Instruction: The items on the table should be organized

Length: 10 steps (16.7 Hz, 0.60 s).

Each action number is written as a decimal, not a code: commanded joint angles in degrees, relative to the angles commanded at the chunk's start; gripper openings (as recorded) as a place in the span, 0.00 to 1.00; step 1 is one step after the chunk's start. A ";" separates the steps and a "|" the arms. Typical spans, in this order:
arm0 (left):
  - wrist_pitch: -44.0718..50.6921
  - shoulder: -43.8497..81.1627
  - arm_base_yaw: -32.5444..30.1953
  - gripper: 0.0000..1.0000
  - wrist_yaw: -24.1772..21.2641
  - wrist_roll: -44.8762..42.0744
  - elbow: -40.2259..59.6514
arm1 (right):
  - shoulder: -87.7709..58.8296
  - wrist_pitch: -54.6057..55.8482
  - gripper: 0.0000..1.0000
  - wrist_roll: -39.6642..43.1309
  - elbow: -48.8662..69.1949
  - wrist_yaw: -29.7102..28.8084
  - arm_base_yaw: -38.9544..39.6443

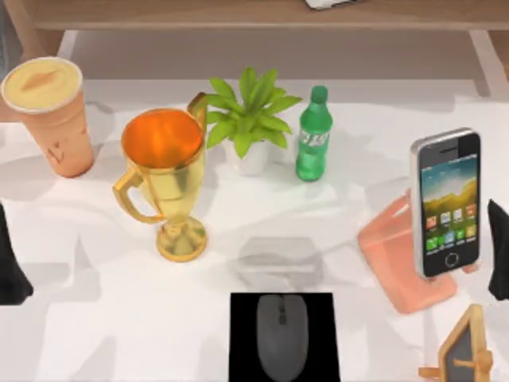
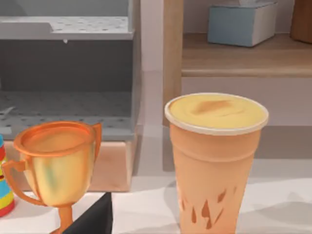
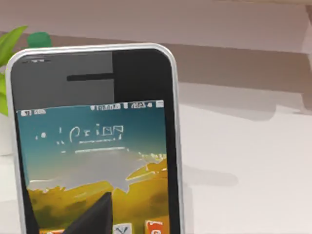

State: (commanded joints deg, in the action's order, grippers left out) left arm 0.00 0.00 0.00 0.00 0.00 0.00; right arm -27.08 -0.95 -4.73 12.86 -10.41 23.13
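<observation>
While the mouse (image 1: 281, 336) sits on its black mat (image 1: 242, 334) and the phone (image 1: 447, 203) leans on a pink stand (image 1: 402, 259), the cup (image 1: 49, 115) waits at the table's (image 1: 103, 318) far left.

By my reading two items look placed and the cup remains. Left gripper (image 1: 9, 267) hangs at the left edge facing the cup, right gripper (image 1: 499, 251) beside the phone; whether either is open I cannot tell.

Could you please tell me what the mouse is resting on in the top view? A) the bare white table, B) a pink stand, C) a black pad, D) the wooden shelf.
C: the mouse lies on a black pad at the near edge of the table, while the pink stand holds the phone.
</observation>
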 joint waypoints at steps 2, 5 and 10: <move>0.00 0.00 0.00 1.00 0.00 0.00 0.00 | 7.61 0.32 1.00 1.33 -3.29 2.71 -6.11; 0.00 0.00 0.00 1.00 0.00 0.00 0.00 | 18.67 0.70 1.00 3.15 -8.21 6.70 -15.16; 0.00 0.00 0.00 1.00 0.00 0.00 0.00 | 27.08 0.95 1.00 4.73 -12.86 10.41 -23.13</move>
State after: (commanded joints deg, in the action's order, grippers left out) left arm 0.00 0.00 0.00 0.00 0.00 0.00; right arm 0.00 0.00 0.00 0.00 0.00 0.00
